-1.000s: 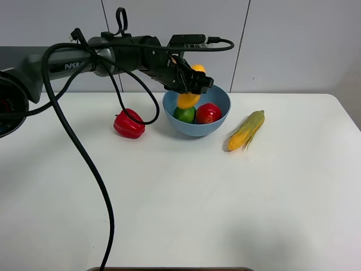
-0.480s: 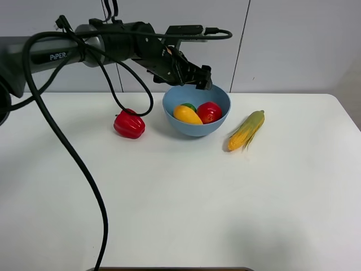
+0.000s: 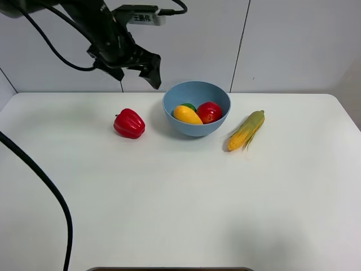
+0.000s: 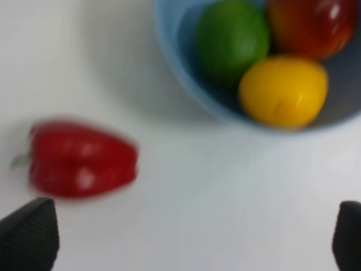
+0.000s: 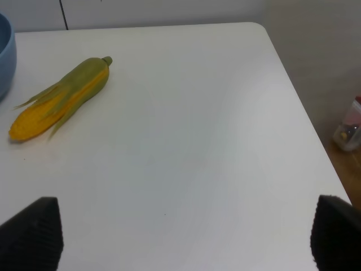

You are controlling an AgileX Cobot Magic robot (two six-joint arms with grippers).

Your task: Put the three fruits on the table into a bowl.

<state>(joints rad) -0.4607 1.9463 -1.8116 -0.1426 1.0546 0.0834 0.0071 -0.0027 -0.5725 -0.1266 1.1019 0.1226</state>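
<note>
In the high view the light-blue bowl stands in the upper middle of the frame, on the white table. All three fruits lie inside it: the yellow-orange mango at the front left, the red apple-like fruit at the right, touching the mango, and the green lime-like fruit behind the mango, mostly hidden by it. The left wrist view shows the same three close together in the bowl: lime, apple and mango.

The left gripper hangs in the air in the upper left of the frame, above the table, to the left of the bowl and apart from it. Its jaws are spread wide with nothing between them.

A red bell pepper rests on the table left of the bowl, near it but not touching. A corn cob with green husk lies to the right of the bowl.

The right gripper appears only in its own wrist view, where its two dark fingertips sit in the lower corners, far apart and empty, over the bare table with the corn cob in the upper left.
</note>
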